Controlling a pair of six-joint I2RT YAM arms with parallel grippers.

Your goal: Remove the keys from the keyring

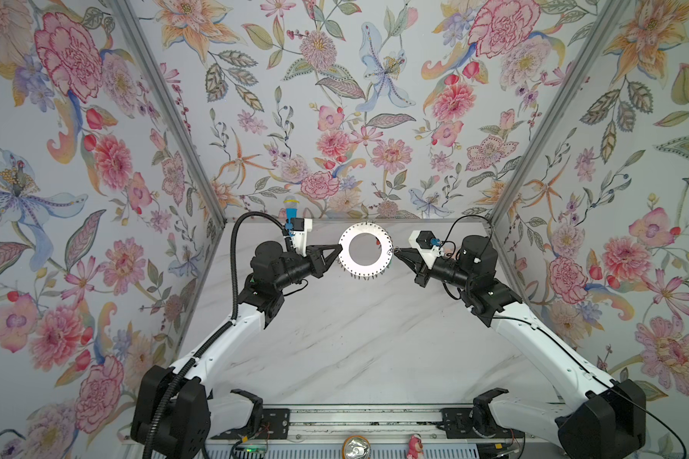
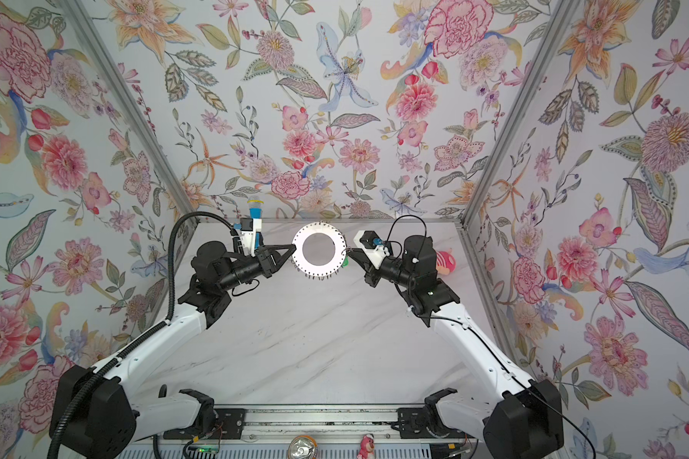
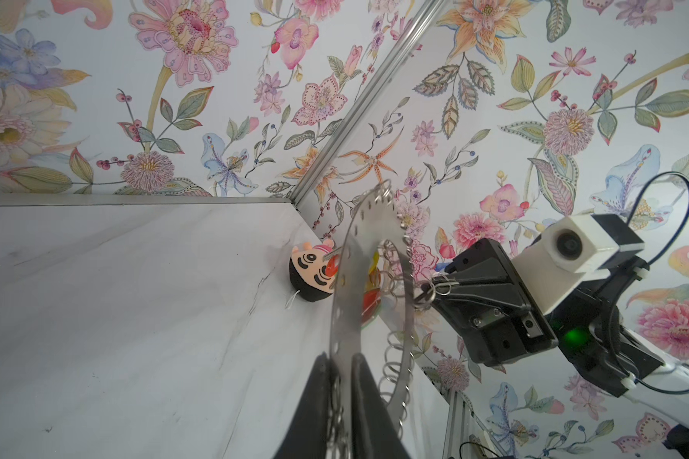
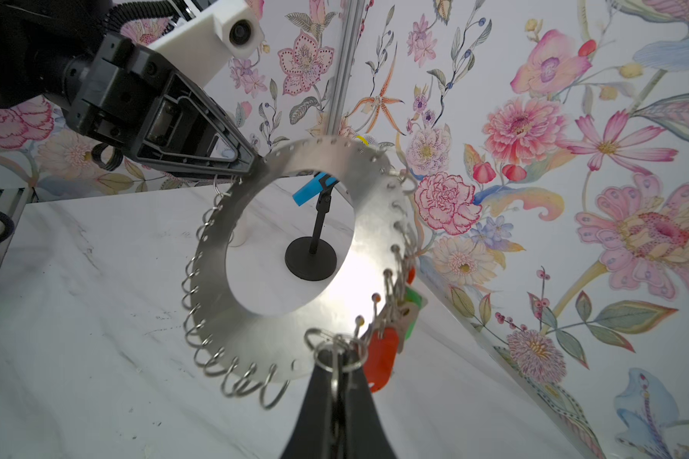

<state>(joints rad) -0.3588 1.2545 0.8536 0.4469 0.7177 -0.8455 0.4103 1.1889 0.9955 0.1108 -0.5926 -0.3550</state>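
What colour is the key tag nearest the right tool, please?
The tag is orange-red; clearest in right wrist view.

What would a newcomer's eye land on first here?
The shiny keyring, a metal disc fringed with wire loops, hangs between the two arms above the marble table's far end, glaring white in both top views. The left gripper is letting go of its rim; the right gripper pinches a wire loop opposite, beside the keys with orange-red and green tags. Floral wallpaper covers the walls.

Your keyring (image 1: 364,268) is shiny silver-grey; its keys (image 4: 382,357) carry orange-red and green tags. The left tool (image 1: 339,248) and right tool (image 1: 396,251) are black. Your table (image 1: 355,337) is white marble with grey veins; the walls (image 1: 335,99) show pink, orange and blue flowers.
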